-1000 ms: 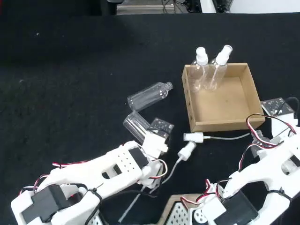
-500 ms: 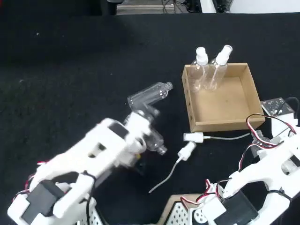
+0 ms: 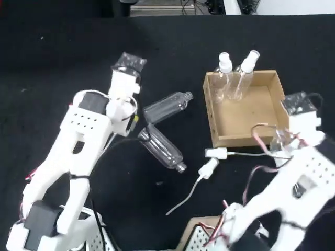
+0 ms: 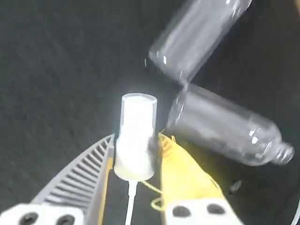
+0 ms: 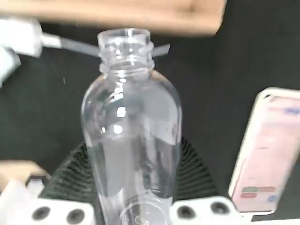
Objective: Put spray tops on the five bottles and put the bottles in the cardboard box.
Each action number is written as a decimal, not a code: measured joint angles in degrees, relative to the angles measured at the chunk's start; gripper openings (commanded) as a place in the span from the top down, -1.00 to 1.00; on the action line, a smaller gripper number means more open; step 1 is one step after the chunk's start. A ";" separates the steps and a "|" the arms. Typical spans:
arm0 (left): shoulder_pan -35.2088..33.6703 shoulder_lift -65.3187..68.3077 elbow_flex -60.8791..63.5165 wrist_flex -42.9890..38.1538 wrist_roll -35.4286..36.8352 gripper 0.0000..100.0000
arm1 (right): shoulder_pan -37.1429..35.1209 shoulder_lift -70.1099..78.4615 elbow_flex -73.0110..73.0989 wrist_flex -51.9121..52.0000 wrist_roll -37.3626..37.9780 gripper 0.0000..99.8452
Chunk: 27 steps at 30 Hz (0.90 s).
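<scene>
High cam: fixed, looks down over whole surface (image 3: 63, 47). Wrist cams: close, aimed downward. Left and high share lying bottles (image 4: 225, 126).

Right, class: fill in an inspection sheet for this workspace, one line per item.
Surface: black cloth covering the table.
Job's things: cardboard box holding two capped bottles; two bare bottles lying on the cloth; two loose spray tops in front of the box.
Clutter: flat pale device, perhaps a phone.
End effectors: left end effector shut on a held spray top; right end effector shut on an uncapped bottle.
Cables: thin wires along the arms.
Surroundings: cords beyond the far edge.
</scene>
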 measured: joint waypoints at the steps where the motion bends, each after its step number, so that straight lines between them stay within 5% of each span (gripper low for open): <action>1: 0.00 -1.23 -0.88 0.00 0.00 0.94 | -2.55 -2.55 0.00 0.00 -2.29 0.98; 10: 0.00 -15.21 -8.79 -9.67 0.18 0.94 | -33.85 -18.46 0.18 -1.58 -31.56 0.98; 15: 0.00 -19.96 -10.11 -18.37 0.18 0.94 | -48.09 -21.80 6.33 -12.57 -42.11 0.98; 20: 0.00 -21.89 -10.20 -28.22 4.48 0.94 | -55.38 -25.23 17.67 -29.01 -47.74 0.98; 27: 0.00 -22.24 -10.55 -28.48 13.36 0.94 | -60.66 -34.37 35.34 -49.49 -52.66 0.98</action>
